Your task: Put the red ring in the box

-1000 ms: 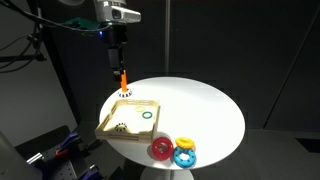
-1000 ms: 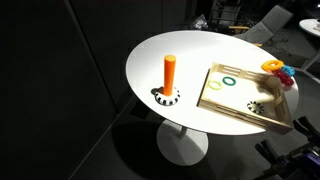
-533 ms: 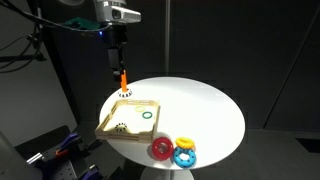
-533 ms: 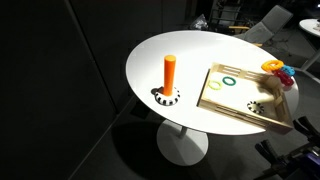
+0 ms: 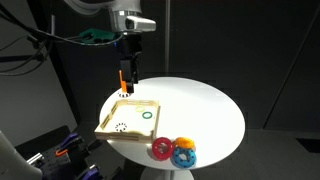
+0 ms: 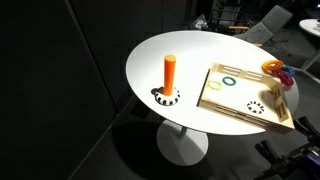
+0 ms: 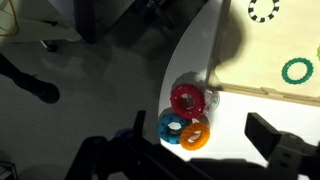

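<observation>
The gripper [image 5: 125,72] hangs high over the table [image 5: 200,105] edge by the box, jaws seemingly wide and empty, since the red ring [image 7: 186,99] lies ungrasped at the edge, just outside the box [image 5: 130,112] corner

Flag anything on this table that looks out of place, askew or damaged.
Nothing looks spilled or damaged. The only oddity: the red ring, blue ring and yellow ring sit bunched together close to the table's edge, just outside the box.
</observation>
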`<state>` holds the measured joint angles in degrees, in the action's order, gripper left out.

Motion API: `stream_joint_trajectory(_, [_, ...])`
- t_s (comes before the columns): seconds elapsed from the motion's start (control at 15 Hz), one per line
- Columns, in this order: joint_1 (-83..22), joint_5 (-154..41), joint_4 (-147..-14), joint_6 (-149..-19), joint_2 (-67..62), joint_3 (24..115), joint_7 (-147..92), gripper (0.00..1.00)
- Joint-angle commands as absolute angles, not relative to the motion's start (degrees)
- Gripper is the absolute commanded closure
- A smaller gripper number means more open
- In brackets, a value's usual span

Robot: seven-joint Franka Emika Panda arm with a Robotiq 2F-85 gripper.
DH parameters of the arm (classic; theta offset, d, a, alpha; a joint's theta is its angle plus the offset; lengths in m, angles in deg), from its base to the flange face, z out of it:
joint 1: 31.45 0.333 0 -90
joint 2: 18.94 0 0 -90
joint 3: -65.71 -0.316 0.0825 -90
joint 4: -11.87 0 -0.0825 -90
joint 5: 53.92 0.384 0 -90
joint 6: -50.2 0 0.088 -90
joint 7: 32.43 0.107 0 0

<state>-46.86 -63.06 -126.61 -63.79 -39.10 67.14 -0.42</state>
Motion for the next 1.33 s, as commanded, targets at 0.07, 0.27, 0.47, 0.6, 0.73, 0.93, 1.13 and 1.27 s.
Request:
stream_joint_trajectory(0.07, [-48.1, -65.2, -123.1, -67.9, -31.3, 69.4, 4.2, 0.00])
stream_joint_trajectory(0.27, [-48.0, -66.4, -122.7, -72.3, -26.6, 71.1, 7.1, 0.00])
stream_joint_trajectory(0.47, [-47.4, -65.4, -122.6, -76.6, -22.0, 73.1, 7.9, 0.00])
stream_joint_trajectory(0.6, [-47.0, -64.0, -122.4, -79.5, -19.1, 74.2, 7.8, 0.00])
stream_joint_trajectory(0.73, [-46.7, -63.1, -122.3, -82.8, -16.3, 75.2, 7.7, 0.00])
stream_joint_trajectory(0.93, [-45.9, -63.0, -122.4, -87.3, -12.4, 76.4, 8.3, 0.00])
stream_joint_trajectory(1.13, [-44.5, -63.4, -122.4, -91.2, -8.7, 77.6, 10.1, 0.00])
stream_joint_trajectory(1.27, [-43.3, -63.4, -122.4, -93.3, -6.3, 78.4, 11.4, 0.00])
